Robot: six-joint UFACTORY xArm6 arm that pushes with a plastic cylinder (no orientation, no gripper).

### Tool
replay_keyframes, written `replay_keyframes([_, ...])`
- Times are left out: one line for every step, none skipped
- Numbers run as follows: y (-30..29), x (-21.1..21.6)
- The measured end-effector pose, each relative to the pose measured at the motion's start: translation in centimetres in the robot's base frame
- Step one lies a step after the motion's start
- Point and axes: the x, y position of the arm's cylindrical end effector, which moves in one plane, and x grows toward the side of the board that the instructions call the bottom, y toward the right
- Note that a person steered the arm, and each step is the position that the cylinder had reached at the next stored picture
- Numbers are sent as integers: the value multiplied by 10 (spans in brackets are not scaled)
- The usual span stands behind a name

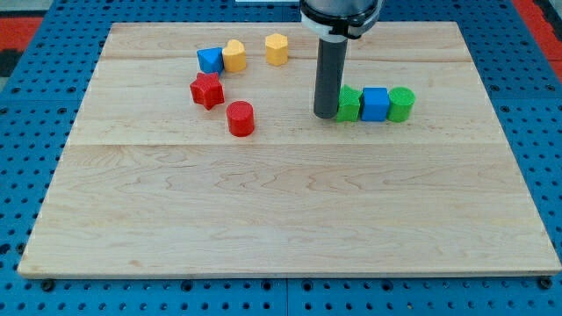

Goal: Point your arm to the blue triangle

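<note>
Wooden desk [290,228] on a blue perforated base [26,105]; no pincer is fitted, only a rod. My tip [326,115] rests just left of a green block [349,104], which heads a row with a blue cube [375,104] and green cylinder [401,103]. The blue triangle [209,60] lies near the view's top left, touching a yellow block [234,55]. Advisable path: slide toward the view's left above the red star [207,89] and red cylinder [241,118], passing below the second yellow block [277,49].

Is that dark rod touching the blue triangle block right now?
No, my tip sits beside the green star block at the view's right, well apart from the blue triangle near the view's top left.
</note>
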Motion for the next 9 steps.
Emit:
replay_keyframes([-22, 0])
replay_keyframes([-55, -1])
replay_keyframes([-62, -17])
replay_keyframes([-62, -40])
replay_keyframes([-62, -65])
replay_keyframes([-51, -80])
replay_keyframes([-37, -100])
replay_keyframes([-34, -139])
replay_keyframes([-31, -183])
